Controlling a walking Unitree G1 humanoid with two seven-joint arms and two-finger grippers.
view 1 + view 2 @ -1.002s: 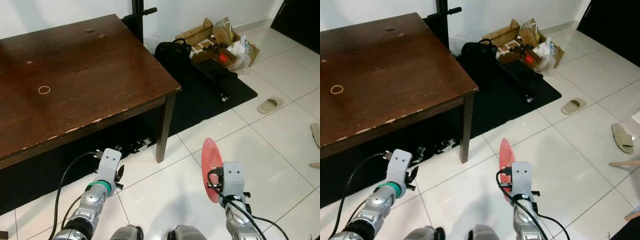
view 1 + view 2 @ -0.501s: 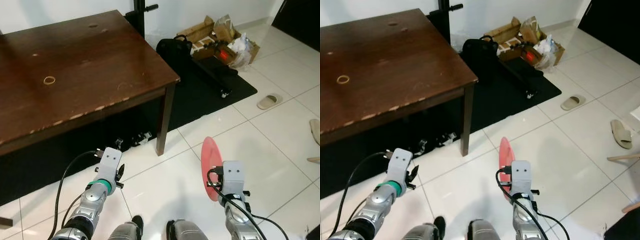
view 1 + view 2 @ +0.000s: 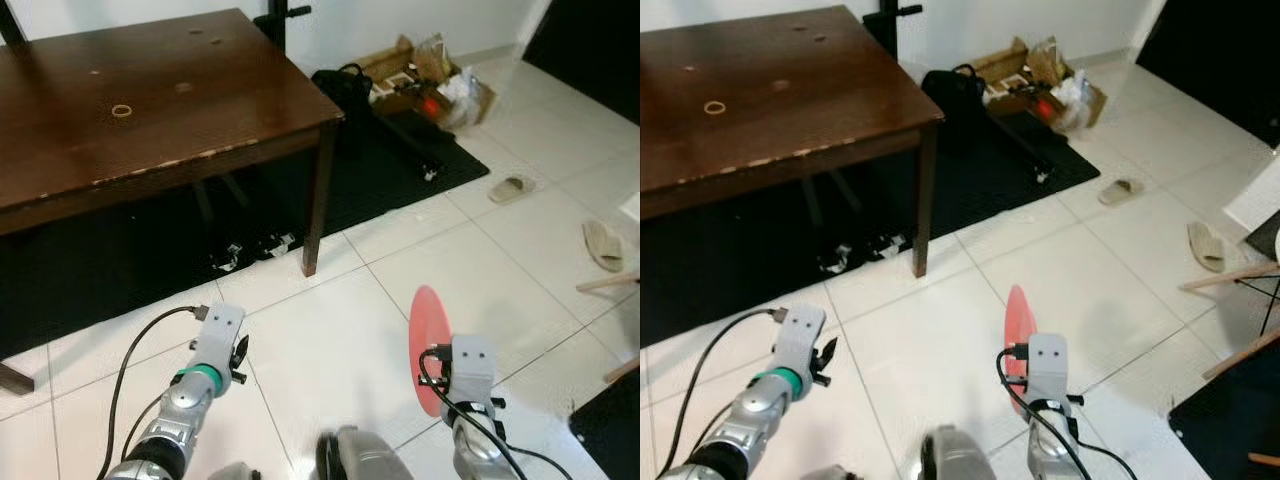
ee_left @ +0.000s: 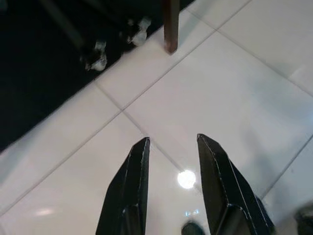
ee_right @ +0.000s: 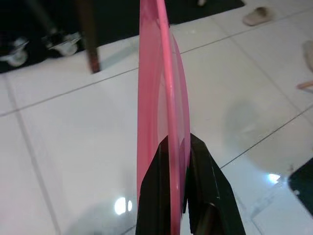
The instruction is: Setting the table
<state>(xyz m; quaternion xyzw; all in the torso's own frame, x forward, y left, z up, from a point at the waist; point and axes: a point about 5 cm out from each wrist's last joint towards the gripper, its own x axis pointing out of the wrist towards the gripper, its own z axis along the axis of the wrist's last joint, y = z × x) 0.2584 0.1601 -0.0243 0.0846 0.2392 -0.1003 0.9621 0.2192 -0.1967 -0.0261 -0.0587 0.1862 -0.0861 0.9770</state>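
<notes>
Gripping a pink plate (image 5: 161, 93) edge-on between closed fingers, the right gripper (image 5: 177, 161) hovers over white tiles; table (image 3: 150, 110) at eleven o'clock; left gripper (image 4: 171, 161) slightly parted, apparently empty.

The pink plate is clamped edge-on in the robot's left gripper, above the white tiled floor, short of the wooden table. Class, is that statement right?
Not quite: the pink plate is held by the right gripper, as the right wrist view shows, its fingers shut on the rim. The left gripper is open with nothing in it. The rest stands: edge-on, above the white tiled floor, short of the wooden table.
</notes>
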